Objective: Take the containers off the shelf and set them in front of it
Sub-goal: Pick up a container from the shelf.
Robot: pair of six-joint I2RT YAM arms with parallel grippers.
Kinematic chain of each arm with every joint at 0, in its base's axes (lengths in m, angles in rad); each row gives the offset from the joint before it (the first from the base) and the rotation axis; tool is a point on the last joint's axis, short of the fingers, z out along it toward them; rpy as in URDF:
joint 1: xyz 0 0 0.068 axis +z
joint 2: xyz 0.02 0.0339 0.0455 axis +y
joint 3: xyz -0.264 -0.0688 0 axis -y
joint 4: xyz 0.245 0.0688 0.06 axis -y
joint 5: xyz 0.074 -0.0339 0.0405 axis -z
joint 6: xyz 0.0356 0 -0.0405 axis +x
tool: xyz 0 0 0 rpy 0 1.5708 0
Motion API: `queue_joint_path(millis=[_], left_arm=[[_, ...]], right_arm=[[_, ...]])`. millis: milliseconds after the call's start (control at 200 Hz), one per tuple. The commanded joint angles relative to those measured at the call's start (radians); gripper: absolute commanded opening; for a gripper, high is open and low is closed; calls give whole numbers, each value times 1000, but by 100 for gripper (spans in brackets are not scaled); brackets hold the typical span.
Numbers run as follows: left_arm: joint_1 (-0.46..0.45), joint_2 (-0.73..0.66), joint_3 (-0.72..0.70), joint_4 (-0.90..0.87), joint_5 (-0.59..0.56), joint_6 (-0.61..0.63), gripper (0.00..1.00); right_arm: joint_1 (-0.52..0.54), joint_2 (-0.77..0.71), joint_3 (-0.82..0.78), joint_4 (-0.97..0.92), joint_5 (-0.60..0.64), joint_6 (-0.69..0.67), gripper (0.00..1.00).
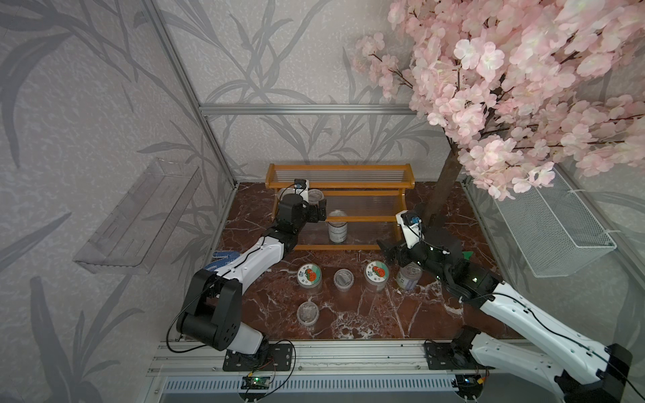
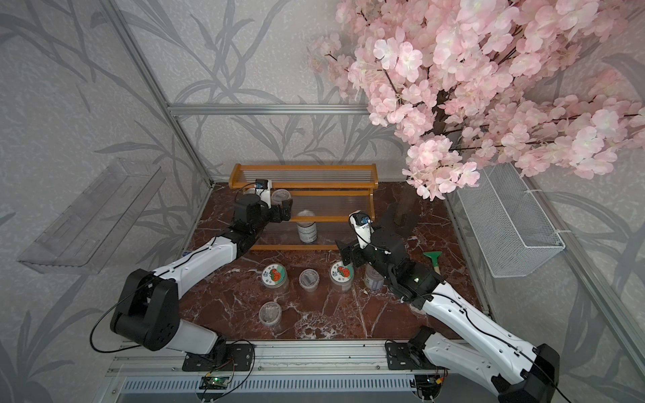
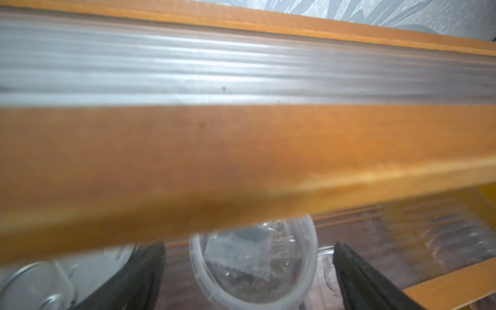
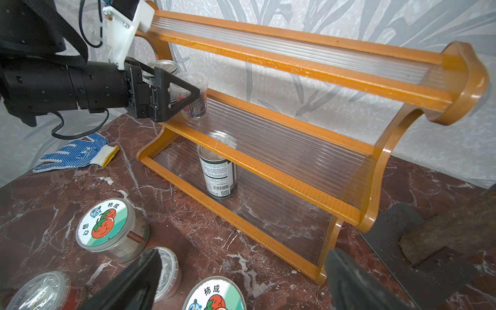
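Clear cup (image 3: 255,268) between left gripper (image 3: 249,245) fingers (image 3: 139,273)

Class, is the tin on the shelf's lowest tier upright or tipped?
Upright: the tin stands on its base, its round top facing up.

- On my feed the three-tier rack (image 4: 295,65) shows a glossy orange-brown wooden frame with clear ribbed plastic panels.
- The red-brown marbled tabletop (image 1: 366,314) looks polished and smooth to me.
- The silver tin (image 4: 218,171) reads as shiny metal, paper-labelled.
- The small clear cup (image 4: 198,110) I take for thin glossy plastic.
- The blue-and-white glove (image 4: 77,153) is knitted cloth, dotted rough.
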Motion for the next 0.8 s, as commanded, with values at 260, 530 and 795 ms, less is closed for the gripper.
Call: queue_joint_path(millis=[260, 530, 795], left_arm=[[-7, 47, 57, 32, -13, -15, 98], [-9, 77, 81, 26, -13, -2, 89], [-10, 88, 89, 6, -26, 20, 76]], right_arm=[[-18, -9, 17, 8, 7, 1, 99], [-24, 0, 19, 14, -3, 3, 99], [-23, 0, 19, 12, -8, 5, 99]])
